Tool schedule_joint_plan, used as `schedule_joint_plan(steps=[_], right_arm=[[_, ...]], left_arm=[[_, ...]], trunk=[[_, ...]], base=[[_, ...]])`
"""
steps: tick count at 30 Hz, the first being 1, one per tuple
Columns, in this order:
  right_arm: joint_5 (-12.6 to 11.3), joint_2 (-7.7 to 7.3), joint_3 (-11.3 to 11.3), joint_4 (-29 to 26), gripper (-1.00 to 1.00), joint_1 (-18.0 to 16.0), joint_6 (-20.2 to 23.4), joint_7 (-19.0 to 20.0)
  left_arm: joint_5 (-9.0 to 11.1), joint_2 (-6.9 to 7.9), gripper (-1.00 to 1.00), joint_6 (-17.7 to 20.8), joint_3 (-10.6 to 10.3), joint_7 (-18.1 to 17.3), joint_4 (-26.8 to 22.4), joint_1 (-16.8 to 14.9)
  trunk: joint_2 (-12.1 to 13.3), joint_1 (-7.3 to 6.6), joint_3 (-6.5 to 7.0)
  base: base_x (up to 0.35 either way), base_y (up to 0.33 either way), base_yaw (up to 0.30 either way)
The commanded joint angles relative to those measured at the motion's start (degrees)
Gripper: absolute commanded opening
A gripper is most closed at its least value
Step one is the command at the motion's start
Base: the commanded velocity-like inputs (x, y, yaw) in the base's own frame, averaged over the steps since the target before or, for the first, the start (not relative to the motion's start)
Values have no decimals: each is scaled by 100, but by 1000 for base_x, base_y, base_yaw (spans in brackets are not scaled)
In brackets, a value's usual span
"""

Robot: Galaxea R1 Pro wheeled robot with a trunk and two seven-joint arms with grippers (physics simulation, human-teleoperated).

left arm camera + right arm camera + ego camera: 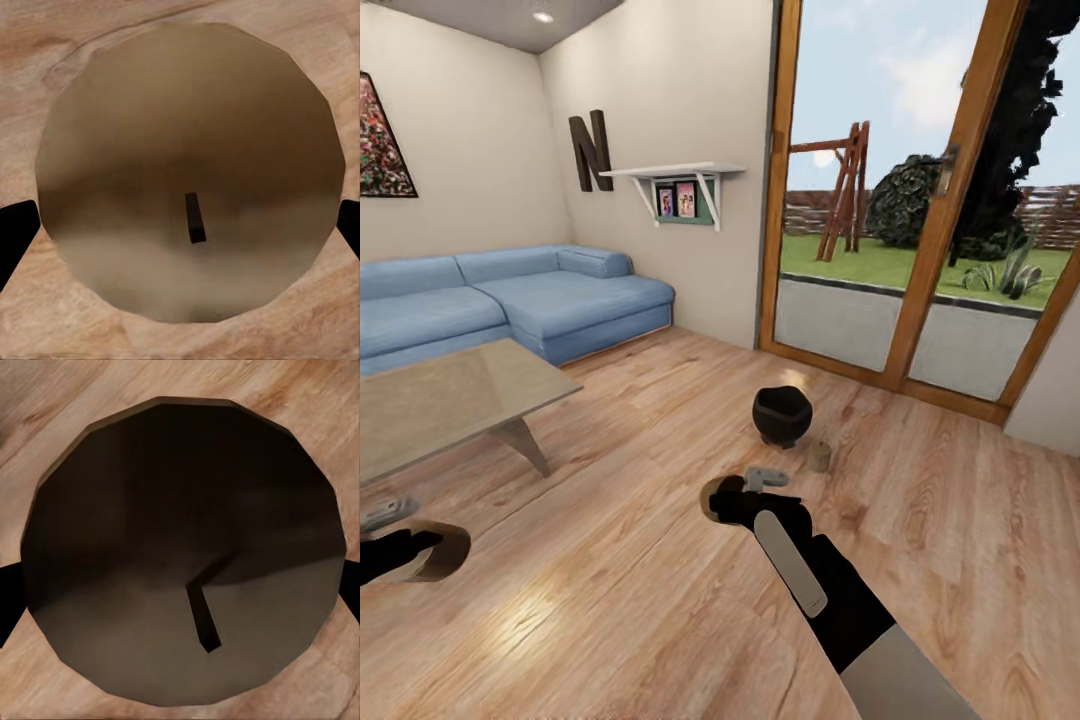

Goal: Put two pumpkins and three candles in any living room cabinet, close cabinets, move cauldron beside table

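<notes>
I hold a candle in each pincer: in my left wrist view the candle (191, 172) sits top-on between my two dark fingertips (15, 232), its wick showing, so my left pincer (415, 548) is clamped on it, and in my right wrist view a second, shadowed candle (184, 555) sits the same way, my right pincer (732, 497) clamped on that one. Just ahead of my right pincer, on the wood floor (660, 600), stands the third candle (819, 456), upright and a little to its right, and just beside that, slightly farther, the black cauldron (781, 414), upright too. The coffee table (450, 395) lies ahead of my left pincer, the blue sofa (510, 300) beyond it. I judge the step in hand to be carrying these two candles to a cabinet; next I must turn the base to find one, keeping both grips firm. The pumpkins are still to be found.
</notes>
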Motion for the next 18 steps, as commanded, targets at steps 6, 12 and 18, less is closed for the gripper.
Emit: schedule_joint_plan(steps=[6,12,18], right_arm=[[-92,-5,11,0,-100,-5,3,-89],[-109,-29,-28,8,-100,-5,9,-94],[-109,-49,-45,2,-100,-5,42,-94]], left_arm=[[460,-304,-100,-20,-639,99,9,-88],[530,-1125,-100,-40,-1205,590,51,-118],[524,-1684,-100,-51,-1296,1025,14,-177]], trunk=[[-3,-2,-5],[-3,-2,-5],[-3,-2,-5]], base=[[-1,0,280],[0,0,282],[0,0,282]])
